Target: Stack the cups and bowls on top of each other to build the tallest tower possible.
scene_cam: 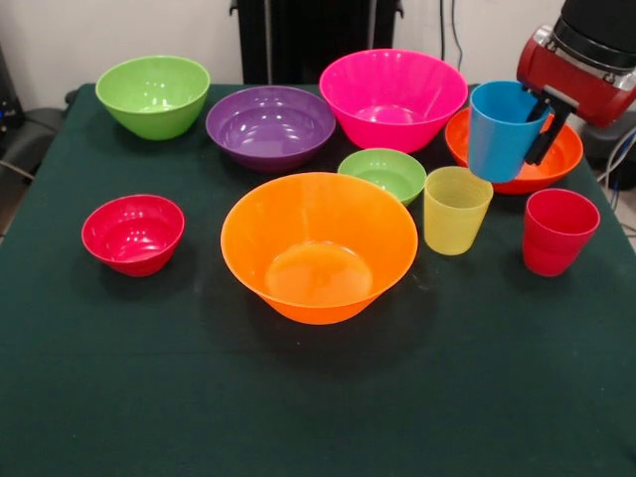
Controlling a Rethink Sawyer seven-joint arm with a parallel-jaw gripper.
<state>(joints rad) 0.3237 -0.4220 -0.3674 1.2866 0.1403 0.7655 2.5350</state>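
My gripper (542, 117) is at the far right, shut on the rim of the blue cup (500, 134). It holds the cup in the air, slightly tilted, above and just right of the yellow-green cup (456, 210). The red cup (558, 232) stands upright to the right. The bowls stand apart, all upright: big orange (318, 248) in the middle, pink (393, 97), purple (270, 126), lime green (153, 94), red-orange (571, 157) behind the blue cup, small red (132, 234), small green (383, 175). No nested tower shows.
The dark green tablecloth (298, 417) has open room along its near side. The robot's black pedestal (298, 35) stands at the far edge. The red arm link (576, 75) comes in at the top right.
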